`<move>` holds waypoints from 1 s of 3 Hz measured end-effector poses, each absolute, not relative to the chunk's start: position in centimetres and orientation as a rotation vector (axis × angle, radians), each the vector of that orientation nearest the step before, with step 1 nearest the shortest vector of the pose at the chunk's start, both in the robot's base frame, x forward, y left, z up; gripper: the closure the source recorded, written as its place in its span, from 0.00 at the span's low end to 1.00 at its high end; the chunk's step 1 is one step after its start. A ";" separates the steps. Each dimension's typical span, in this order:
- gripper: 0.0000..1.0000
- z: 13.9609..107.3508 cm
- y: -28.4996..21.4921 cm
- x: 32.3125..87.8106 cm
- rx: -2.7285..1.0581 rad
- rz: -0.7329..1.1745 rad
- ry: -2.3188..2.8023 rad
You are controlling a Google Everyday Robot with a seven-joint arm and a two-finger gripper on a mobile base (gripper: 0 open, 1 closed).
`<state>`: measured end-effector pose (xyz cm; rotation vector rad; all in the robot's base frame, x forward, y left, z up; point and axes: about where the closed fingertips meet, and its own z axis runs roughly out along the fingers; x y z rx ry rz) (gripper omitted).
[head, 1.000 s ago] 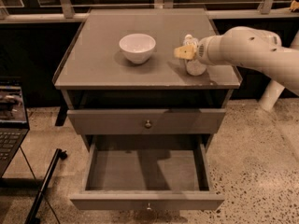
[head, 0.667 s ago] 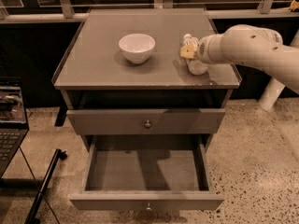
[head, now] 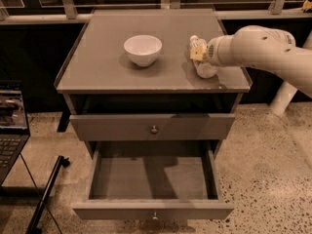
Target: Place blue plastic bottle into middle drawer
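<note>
currently the claw (head: 198, 53) is sitting over the blue plastic bottle (head: 205, 70) on the counter's (head: 97, 67) right side; whether it is gripping, i cannot tell; a loose hold is risking the bottle rolling off the edge.

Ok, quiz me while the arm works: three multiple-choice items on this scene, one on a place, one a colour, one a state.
1. Where is the blue plastic bottle?
A. in a drawer
B. on the cabinet top
C. on the floor

2. The bowl is:
A. white
B. blue
C. red

3. The middle drawer is:
A. pulled open
B. shut
C. taken out

Key:
1. B: it lies on the top's right side, with the gripper over it.
2. A: it is plain white throughout.
3. A: its bare inside shows.
</note>
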<state>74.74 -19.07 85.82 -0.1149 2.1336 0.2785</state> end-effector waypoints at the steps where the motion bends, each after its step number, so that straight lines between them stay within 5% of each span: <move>1: 1.00 85.8 -19.1 74.7 -0.115 0.279 2.134; 3: 1.00 89.3 -18.9 71.4 -0.205 0.459 2.100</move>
